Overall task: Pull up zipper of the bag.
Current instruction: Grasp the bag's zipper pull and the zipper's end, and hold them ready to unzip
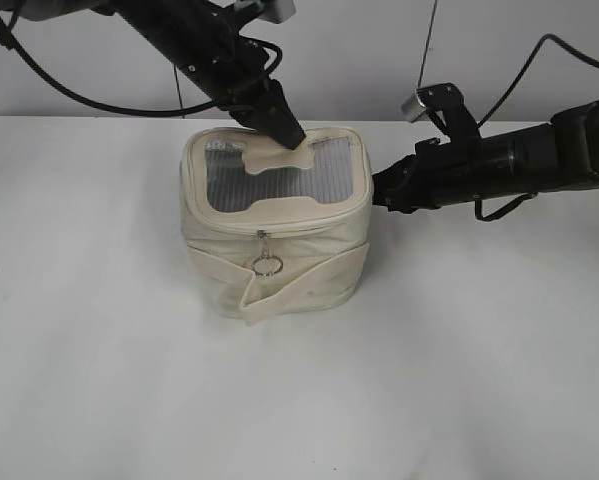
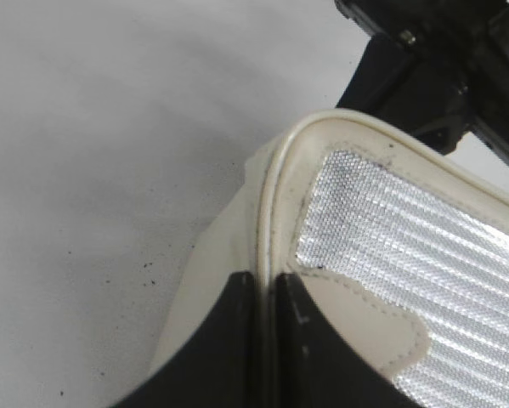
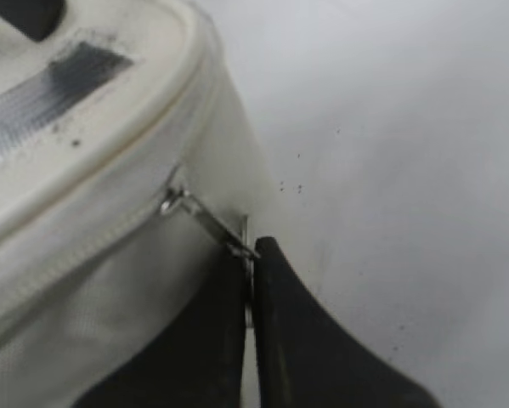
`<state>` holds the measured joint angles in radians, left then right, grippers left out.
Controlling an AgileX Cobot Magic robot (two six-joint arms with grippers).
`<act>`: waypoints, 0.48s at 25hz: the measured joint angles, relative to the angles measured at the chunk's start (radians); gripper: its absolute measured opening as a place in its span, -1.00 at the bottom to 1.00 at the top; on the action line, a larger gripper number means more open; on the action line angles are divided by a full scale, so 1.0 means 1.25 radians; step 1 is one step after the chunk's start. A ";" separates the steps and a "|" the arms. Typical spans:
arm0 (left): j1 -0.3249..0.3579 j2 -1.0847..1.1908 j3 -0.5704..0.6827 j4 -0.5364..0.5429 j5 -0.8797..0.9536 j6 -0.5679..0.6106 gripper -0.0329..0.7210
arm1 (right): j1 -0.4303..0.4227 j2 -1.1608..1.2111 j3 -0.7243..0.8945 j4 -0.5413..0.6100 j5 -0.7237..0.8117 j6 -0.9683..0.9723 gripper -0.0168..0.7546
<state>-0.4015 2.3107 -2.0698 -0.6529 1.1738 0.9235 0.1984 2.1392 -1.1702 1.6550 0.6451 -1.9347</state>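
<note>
In the exterior view the bag (image 1: 274,225) stood near the middle of the white bench (image 1: 99,380), its grey mesh top facing up. The left end effector (image 1: 291,134) came down from the far left onto the bag's far top edge, probably to hold it steady. The right end effector (image 1: 377,190) met the bag's right side just under the rim. A ring pull (image 1: 267,265) hung on the near face from the zipper (image 1: 269,233), a second slider apparently.

In the left wrist view, the left end effector (image 2: 267,285) was closed on the bag's (image 2: 212,280) piped top rim, fingers either side of the seam, which would brace the bag against a pull.

In the right wrist view, the right end effector (image 3: 251,259) was pinched shut on a silver pull tab (image 3: 212,223) of the zipper (image 3: 76,246) just below the rim of the bag (image 3: 110,314). The tab was drawn taut away from the slider, suggesting the pull along the track was under way or about to start.
</note>
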 joint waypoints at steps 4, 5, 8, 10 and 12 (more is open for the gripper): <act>0.000 0.000 0.000 0.000 0.000 0.000 -0.80 | -0.002 -0.042 0.040 -0.043 -0.004 0.046 -0.90; 0.000 0.000 0.000 0.000 0.000 0.000 -0.80 | -0.004 -0.054 0.055 -0.045 -0.006 0.051 -0.90; 0.000 0.000 0.000 0.001 0.000 0.000 -0.80 | -0.004 -0.100 0.100 -0.050 -0.007 0.064 -0.90; 0.000 0.000 0.000 0.001 0.000 0.000 -0.80 | -0.004 -0.129 0.128 -0.048 -0.007 0.069 -0.90; 0.000 0.000 0.000 0.001 0.001 0.000 -0.80 | -0.004 -0.156 0.156 -0.054 -0.007 0.075 -0.90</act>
<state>-0.4015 2.3107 -2.0698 -0.6521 1.1749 0.9235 0.1934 1.9438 -0.9751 1.5880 0.6362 -1.8406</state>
